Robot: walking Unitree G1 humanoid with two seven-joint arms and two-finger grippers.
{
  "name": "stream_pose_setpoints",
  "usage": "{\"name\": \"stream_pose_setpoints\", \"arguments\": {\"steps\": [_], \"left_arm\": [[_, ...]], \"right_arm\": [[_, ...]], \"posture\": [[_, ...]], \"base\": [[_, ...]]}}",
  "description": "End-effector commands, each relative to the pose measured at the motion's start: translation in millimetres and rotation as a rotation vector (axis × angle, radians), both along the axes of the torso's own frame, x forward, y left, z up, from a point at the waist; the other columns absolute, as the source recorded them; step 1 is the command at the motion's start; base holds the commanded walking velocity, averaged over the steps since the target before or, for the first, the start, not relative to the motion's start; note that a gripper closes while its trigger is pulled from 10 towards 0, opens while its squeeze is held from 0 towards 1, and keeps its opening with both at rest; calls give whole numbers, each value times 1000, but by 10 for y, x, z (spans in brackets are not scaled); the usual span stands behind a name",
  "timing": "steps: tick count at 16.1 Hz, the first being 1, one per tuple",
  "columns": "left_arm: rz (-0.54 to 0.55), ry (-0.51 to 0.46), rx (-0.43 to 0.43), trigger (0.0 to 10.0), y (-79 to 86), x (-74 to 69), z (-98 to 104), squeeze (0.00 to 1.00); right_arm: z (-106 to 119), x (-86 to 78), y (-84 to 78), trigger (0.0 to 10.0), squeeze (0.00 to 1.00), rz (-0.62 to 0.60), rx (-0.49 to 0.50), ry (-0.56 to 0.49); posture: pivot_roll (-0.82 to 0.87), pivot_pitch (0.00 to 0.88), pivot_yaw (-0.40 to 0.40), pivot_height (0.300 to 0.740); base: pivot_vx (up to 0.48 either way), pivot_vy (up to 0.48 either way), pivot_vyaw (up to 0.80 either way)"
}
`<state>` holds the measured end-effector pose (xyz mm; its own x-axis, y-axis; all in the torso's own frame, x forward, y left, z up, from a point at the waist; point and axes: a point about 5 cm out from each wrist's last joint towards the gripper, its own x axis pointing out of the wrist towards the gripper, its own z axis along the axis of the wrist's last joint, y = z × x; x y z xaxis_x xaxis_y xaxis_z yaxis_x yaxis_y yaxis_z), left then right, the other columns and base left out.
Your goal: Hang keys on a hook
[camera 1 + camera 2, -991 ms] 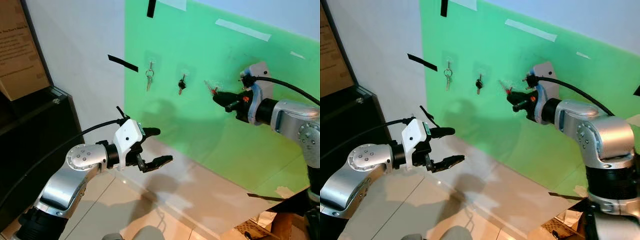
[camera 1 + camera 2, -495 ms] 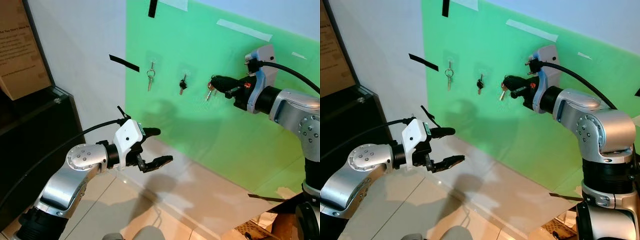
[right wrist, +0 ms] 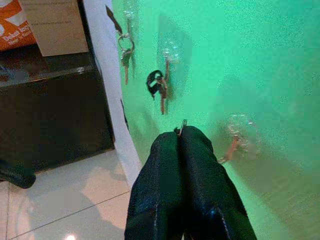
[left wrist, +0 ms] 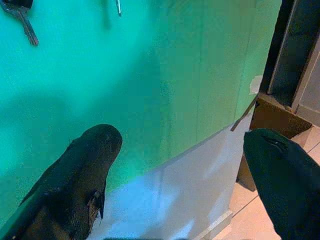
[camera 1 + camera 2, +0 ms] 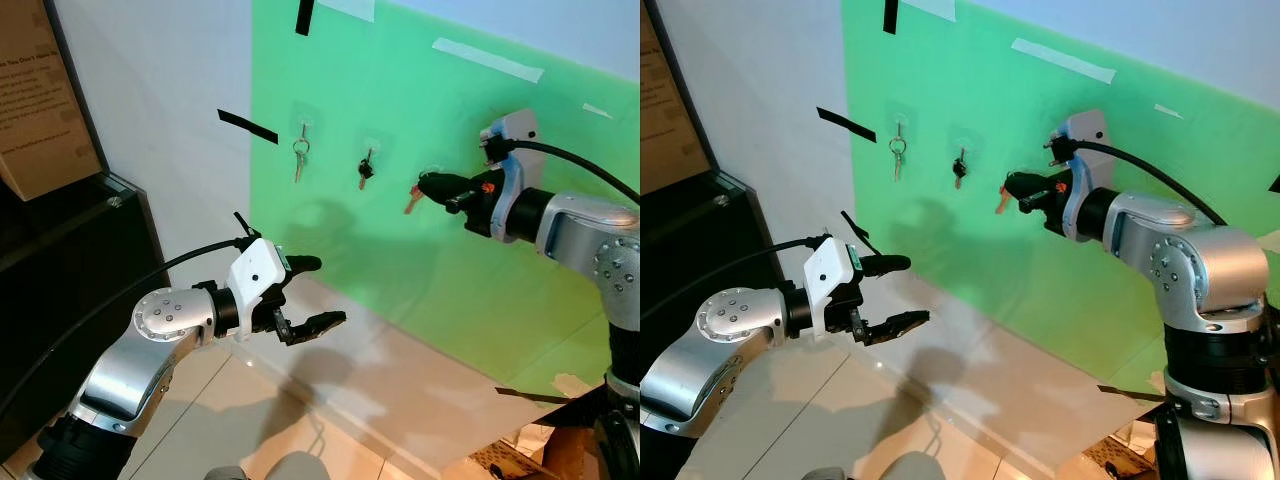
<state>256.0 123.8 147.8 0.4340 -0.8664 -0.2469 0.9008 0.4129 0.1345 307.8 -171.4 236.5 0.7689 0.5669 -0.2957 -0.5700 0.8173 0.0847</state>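
Landmark: green wall panel (image 5: pixel 420 120), taped over the white wall.

Three clear hooks sit in a row on the panel. The one nearest the panel's left edge carries a silver key bunch (image 5: pixel 298 152). The middle hook carries a black-headed key (image 5: pixel 364 168). The third hook (image 3: pixel 242 133), furthest from that edge, is a clear adhesive type, best seen in the right wrist view.

Right gripper (image 5: pixel 428 187) is raised in front of the panel at hook height, fingers pressed fully together. A small key ring (image 3: pixel 182 124) protrudes from between the fingertips. The copper key (image 5: pixel 411 201) dangles just below the tips, close against the panel, beside the third hook. Whether it is seated on that hook: cannot tell.

Left gripper (image 5: pixel 318 292) is held low, well apart from the hooks, near the panel's lower left corner, fingers spread wide, nothing between them.
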Motion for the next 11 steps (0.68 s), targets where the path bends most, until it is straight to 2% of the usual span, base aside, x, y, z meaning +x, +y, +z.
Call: {"name": "stream_pose_setpoints", "arguments": {"steps": [1, 6, 11], "left_arm": [[-20, -15, 3, 10000, -52, 6, 31, 0], [14, -55, -44, 10000, -59, 75, 119, 0], [17, -63, -44, 10000, -55, 83, 133, 0]], "right_arm": [[-8, -8, -20, 10000, 0, -6, 0, 15], [-57, -26, 40, 10000, 0, 17, 11, 34], [-81, -40, 27, 10000, 0, 3, 10, 39]], "posture": [[44, 0, -137, 740], [41, 0, -131, 740], [45, 0, -126, 740]], "base": [[0, 0, 0], [0, 0, 0], [0, 0, 0]]}}
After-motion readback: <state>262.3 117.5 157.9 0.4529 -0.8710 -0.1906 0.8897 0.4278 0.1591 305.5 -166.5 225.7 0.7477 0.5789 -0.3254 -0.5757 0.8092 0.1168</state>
